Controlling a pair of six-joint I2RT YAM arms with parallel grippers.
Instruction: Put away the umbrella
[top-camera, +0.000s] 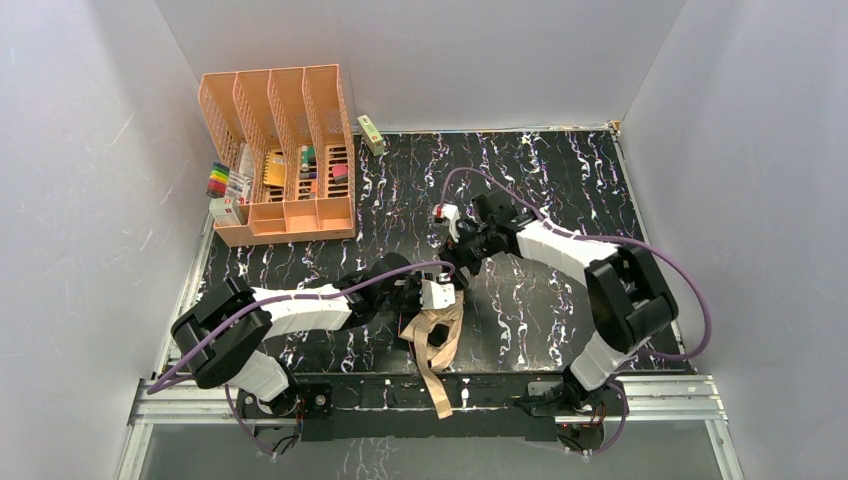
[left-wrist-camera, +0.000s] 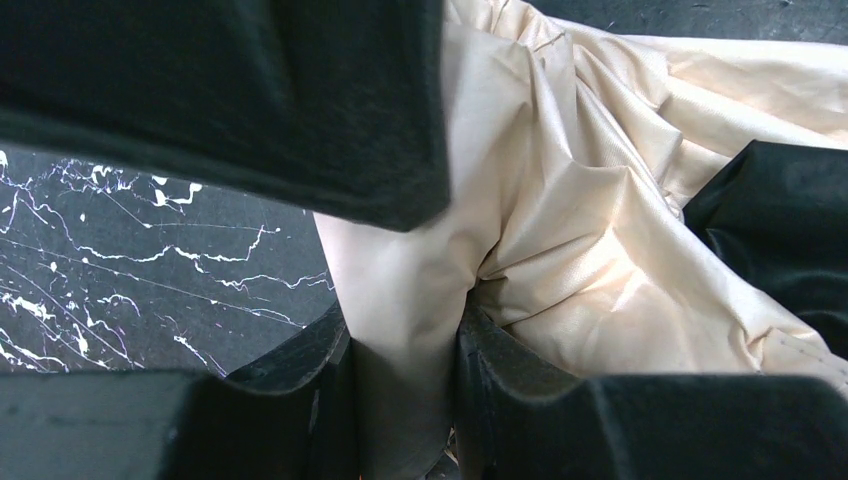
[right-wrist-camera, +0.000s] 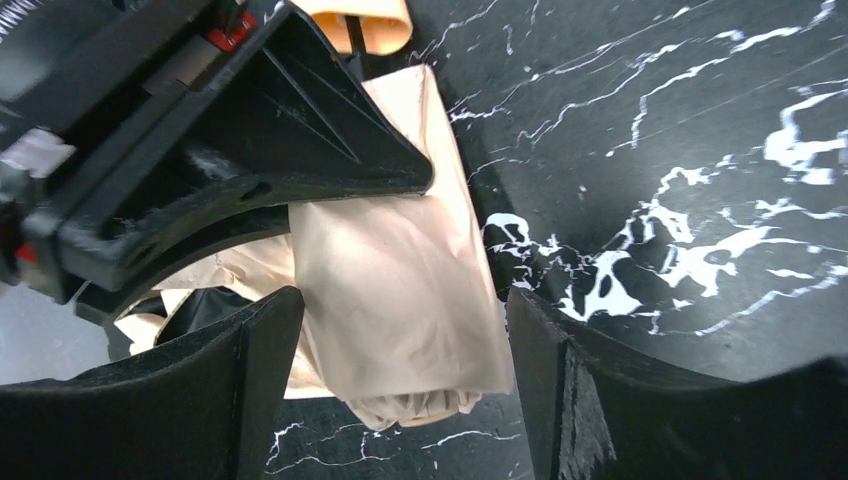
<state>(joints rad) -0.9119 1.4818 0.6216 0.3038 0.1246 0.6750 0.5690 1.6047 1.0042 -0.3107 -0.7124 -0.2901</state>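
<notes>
The umbrella (top-camera: 435, 340) lies crumpled on the counter (top-camera: 560, 180), well apart from the orange organizer (top-camera: 285, 150); the left pincer (top-camera: 428, 312) pinches its fabric, the right pincer (right-wrist-camera: 400, 310) stands spread around its end

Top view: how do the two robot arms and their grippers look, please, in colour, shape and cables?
The left arm and right arm have white shells on the long links and bulky black joints; a purple cable loops along each. The left gripper and right gripper each have two thick matte black fingers.
</notes>
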